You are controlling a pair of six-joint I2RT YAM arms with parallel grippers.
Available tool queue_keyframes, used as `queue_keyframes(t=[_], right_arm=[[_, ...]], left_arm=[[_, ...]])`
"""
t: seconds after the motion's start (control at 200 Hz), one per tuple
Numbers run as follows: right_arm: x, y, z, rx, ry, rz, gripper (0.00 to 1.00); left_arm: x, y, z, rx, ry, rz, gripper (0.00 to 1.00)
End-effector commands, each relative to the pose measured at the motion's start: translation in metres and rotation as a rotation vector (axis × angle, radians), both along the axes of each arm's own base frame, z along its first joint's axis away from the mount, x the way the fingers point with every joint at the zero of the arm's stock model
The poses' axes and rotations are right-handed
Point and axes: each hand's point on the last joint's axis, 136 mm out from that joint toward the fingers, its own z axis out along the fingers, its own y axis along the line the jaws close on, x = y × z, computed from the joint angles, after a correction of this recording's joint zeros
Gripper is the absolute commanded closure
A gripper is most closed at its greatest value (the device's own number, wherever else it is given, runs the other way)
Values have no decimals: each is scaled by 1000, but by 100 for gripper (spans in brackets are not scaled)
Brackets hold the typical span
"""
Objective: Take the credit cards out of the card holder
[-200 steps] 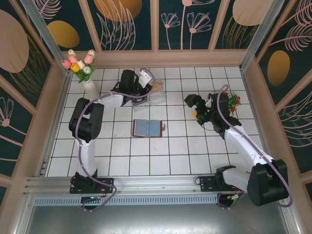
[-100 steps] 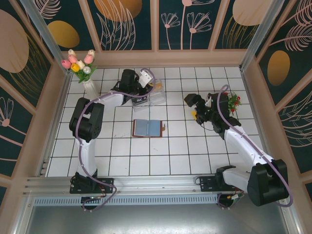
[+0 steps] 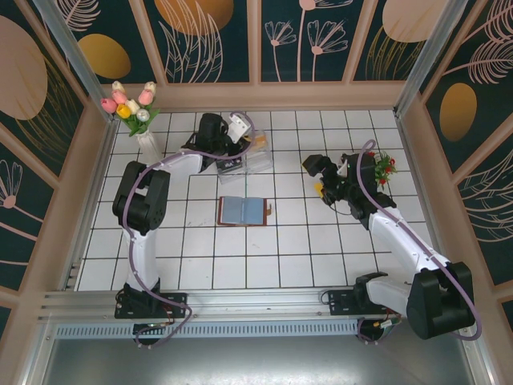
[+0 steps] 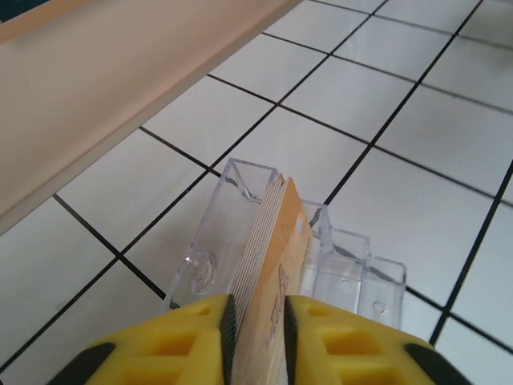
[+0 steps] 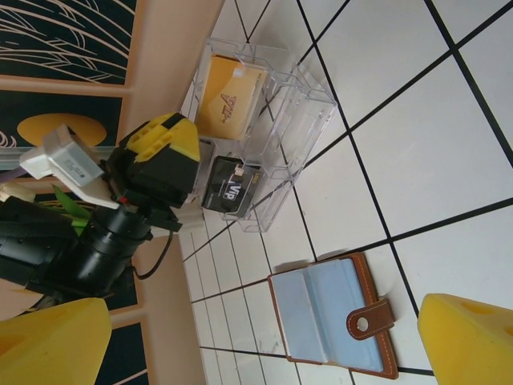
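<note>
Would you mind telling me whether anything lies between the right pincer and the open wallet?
Nothing visible does. Bare tiles separate the open wallet from the open right pincer; the clear tray and left pincer sit farther back.

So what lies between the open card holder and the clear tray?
Nothing but bare white tile, from card holder to clear tray; clearest in the right wrist view.

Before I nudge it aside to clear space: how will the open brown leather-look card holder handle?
The open brown leather-look card holder lies flat and thin, so it probably slides on the glossy white tiled table, not tip. Its centre fold and loose snap tab suggest it may flop shut if lifted by one edge.
</note>
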Motion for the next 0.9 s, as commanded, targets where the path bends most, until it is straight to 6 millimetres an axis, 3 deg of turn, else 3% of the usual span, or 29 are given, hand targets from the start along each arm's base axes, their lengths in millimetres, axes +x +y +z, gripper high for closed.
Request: queue_keyframes(t=[0.0,0.125,0.28,0.3,0.325,0.455,0.636,0.761,0.856,0.896], right_arm=[[-3,3,2,-34,-32,13,1],[-4,12,5,-102,-59,37,1],[-5,36,10,-228,-88,90,3],[-6,42,10,-248,-93,103,3],[-6,48,11,-271,-98,115,4],[-8,82,5,-351,-93,174,10],[-16,138,-25,-430,-31,290,25],[-29,176,-46,-492,28,372,35],[-33,186,-70,-536,83,376,37],[-34,186,-81,-545,116,372,39]], left_arm=[[-4,8,65,-109,-38,70,67],[5,44,88,-188,2,349,56],[-11,82,99,-266,50,578,38],[-12,87,94,-265,63,608,35],[-18,95,107,-291,50,643,28],[-43,126,111,-313,81,791,2],[-71,153,103,-265,167,913,1],[-99,156,90,-303,225,900,1],[-119,157,77,-333,300,902,1],[-131,158,57,-331,356,909,1]])
